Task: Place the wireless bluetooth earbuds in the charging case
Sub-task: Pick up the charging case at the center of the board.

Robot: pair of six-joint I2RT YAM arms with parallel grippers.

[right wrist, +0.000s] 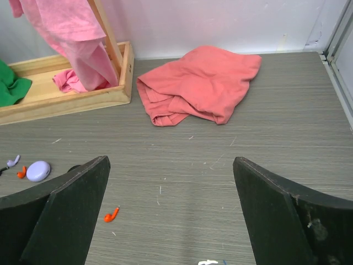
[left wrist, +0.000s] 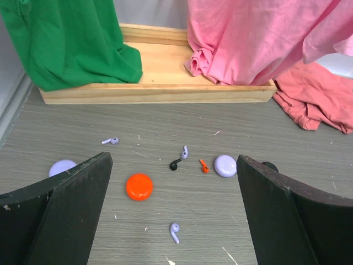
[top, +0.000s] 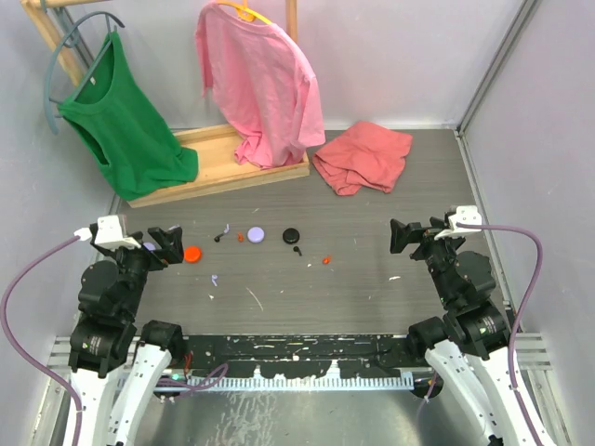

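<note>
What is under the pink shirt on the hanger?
The pink shirt hangs down onto the wooden base and bunches there. Anything beneath that bunched cloth is covered.

1. I can read no text, label, brand, number or sign in any of my three views
</note>
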